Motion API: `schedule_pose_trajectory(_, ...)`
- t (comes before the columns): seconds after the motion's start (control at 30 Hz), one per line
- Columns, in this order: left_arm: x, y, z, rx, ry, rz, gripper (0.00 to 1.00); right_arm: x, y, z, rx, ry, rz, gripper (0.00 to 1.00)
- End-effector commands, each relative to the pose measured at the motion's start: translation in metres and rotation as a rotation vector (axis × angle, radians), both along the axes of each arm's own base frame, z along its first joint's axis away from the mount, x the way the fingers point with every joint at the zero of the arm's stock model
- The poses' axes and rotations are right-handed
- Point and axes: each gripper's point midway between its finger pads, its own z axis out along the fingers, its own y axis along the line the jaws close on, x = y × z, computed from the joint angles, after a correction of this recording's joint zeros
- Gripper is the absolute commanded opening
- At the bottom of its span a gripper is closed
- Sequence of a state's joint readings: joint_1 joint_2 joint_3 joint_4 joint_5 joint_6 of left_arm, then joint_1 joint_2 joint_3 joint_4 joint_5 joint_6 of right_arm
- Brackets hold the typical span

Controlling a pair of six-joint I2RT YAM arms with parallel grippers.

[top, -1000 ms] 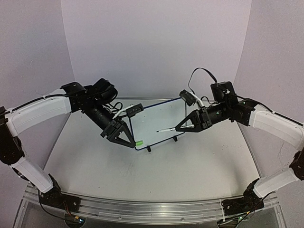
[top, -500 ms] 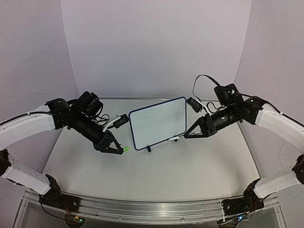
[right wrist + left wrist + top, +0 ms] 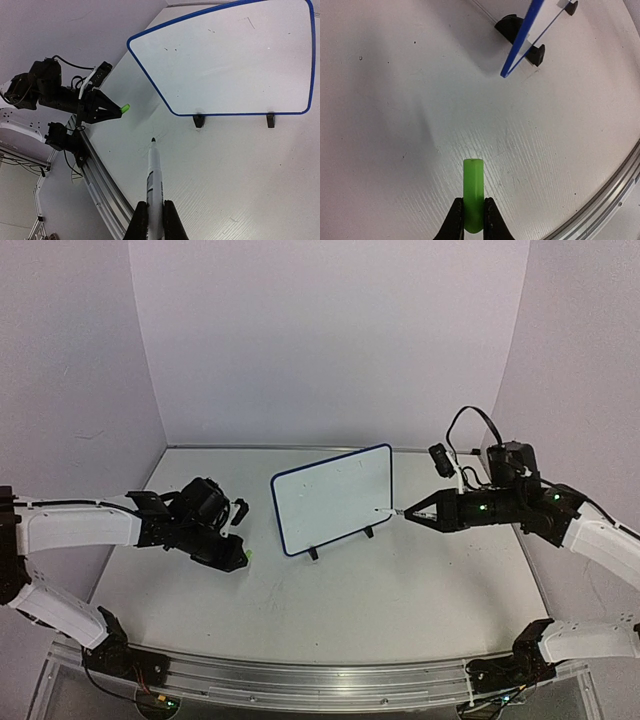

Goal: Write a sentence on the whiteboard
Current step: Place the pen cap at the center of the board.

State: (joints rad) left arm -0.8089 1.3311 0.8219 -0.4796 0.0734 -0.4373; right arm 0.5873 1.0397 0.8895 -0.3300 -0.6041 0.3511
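The whiteboard [image 3: 335, 498] stands propped at mid-table, its face blank. The right gripper [image 3: 408, 512], clenched on an uncapped marker [image 3: 155, 182], aims the tip at the board's right edge; light pressure seems wise, lest the board tip back. The left gripper [image 3: 473, 212], pinching a green cap [image 3: 473, 185], hangs low at the left, clear of the marker's path.

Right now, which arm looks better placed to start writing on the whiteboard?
The right one. The right gripper is shut on the uncapped marker, tip near the right edge of the whiteboard. The left gripper holds only a green cap, off to the board's left.
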Motion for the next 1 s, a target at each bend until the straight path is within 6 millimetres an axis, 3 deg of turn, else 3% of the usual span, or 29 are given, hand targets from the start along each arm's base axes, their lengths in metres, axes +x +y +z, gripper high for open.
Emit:
schedule_pose_trajectory(0.0,0.016,-0.005,-0.013,0.022,-0.016,0.069,0.00,0.011,-0.003,0.009,0.043,-0.068,-0.061,0.00)
schedule_pose_trajectory(0.7,0.017,-0.012,-0.046,0.086,0.053,0.052,0.05,0.012,-0.003,-0.012,0.055,-0.050,-0.076,0.00)
schedule_pose_trajectory(0.97,0.016,-0.012,-0.050,0.083,0.060,0.057,0.19,0.011,-0.004,-0.014,0.055,-0.043,-0.081,0.00)
